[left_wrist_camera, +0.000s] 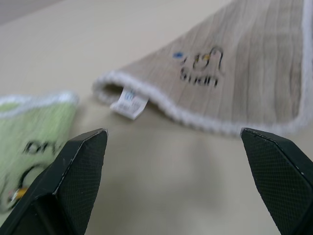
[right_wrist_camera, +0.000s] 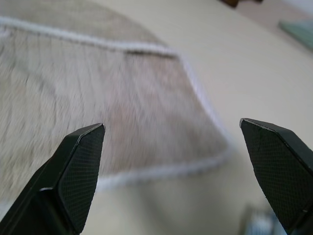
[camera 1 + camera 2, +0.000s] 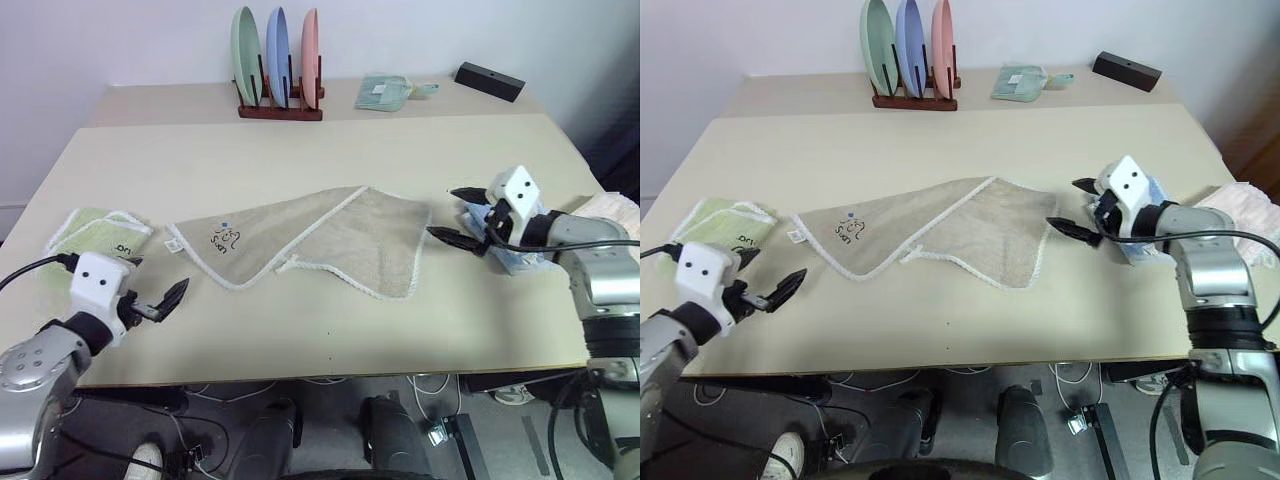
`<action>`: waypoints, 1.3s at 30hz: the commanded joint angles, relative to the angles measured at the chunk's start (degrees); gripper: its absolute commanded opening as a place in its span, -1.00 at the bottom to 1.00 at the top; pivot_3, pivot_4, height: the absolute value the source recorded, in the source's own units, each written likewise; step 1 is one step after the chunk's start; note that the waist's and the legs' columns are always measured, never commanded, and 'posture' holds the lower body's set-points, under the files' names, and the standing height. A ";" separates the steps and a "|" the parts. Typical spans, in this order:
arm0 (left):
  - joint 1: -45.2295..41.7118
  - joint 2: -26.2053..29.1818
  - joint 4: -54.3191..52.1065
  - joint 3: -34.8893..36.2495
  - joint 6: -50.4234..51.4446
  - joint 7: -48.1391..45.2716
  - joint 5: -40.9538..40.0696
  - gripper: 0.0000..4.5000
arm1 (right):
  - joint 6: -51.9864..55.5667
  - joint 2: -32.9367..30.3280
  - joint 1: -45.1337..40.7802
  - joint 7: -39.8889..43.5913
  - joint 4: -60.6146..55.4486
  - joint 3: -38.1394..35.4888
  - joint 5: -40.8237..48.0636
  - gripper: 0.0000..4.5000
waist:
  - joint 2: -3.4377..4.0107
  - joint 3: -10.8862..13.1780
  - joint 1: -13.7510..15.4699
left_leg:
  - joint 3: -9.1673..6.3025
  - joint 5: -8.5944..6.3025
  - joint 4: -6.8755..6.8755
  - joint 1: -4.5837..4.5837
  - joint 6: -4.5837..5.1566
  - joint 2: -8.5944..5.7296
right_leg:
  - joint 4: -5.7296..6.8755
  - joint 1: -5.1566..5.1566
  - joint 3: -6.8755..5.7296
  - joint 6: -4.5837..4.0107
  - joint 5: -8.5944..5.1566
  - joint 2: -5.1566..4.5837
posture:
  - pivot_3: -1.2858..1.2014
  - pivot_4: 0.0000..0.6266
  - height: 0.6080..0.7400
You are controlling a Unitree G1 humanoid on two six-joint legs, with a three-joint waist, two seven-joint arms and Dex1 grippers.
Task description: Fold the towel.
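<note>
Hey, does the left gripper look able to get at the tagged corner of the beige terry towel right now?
Probably yes. The left gripper is open and aimed at the beige terry towel's tagged corner, with only bare table between them. The green folded towel lies off to one side.

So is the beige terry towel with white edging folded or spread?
Loosely folded once: the beige terry towel lies doubled, one layer overlapping, edges uneven.
</note>
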 commanded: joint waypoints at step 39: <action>-25.41 5.57 16.11 -36.07 -4.13 -3.71 21.81 0.42 | 14.26 10.48 9.27 -11.62 -25.84 2.70 8.76 1.00 | 0.13 -0.06 0.78 | 0.22 0.00 -0.03 0.12 0.02 0.02 | 0.03 -0.04 0.19 0.05 0.01 0.04 | 0.03 -0.52 0.96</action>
